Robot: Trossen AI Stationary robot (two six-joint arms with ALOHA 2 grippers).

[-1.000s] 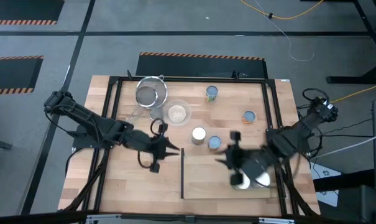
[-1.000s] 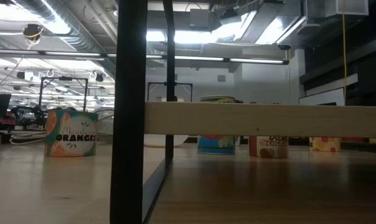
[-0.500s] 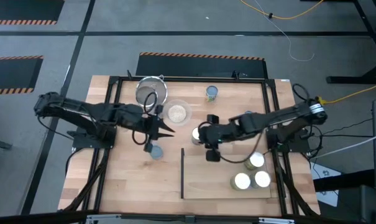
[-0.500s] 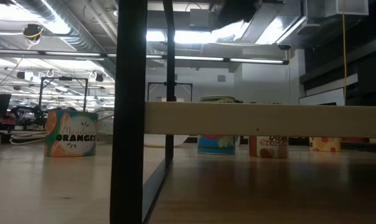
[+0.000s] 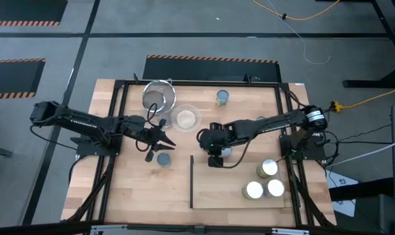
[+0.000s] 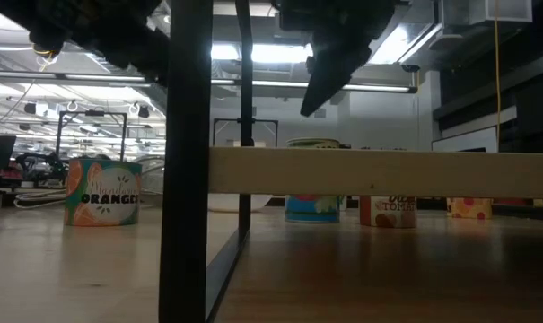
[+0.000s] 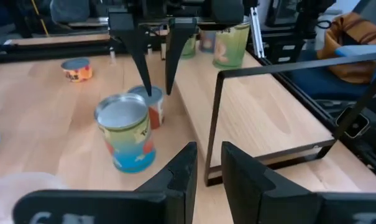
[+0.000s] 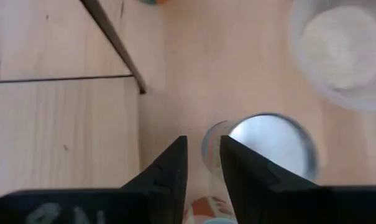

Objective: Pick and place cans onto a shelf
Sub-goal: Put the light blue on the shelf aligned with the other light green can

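mesh strainer point(image 5: 159, 98) and glass bowl of grains point(image 5: 185, 118) at the far side of the table point(image 5: 138, 189), bowl right behind the white-topped can point(image 8: 271, 142) and close to both grippers. two cans side by side at mid-table, the blue-topped can point(image 7: 151, 104) partly hidden behind its neighbour in the left wrist view, shelf upright point(image 5: 191, 181) just beside them. right gripper point(image 5: 212, 149) over that pair, fingers a narrow gap apart, empty, stretched in from the shelf point(image 5: 230, 196) side since a second ago. left gripper point(image 5: 157, 138) near the bowl, fingers nearly closed on nothing, drawn back from the lone can point(image 5: 163, 158) set down on bare table. three more cans on the shelf's right end point(image 5: 262, 181), same as a second ago; two farther cans point(image 5: 222, 97) behind.
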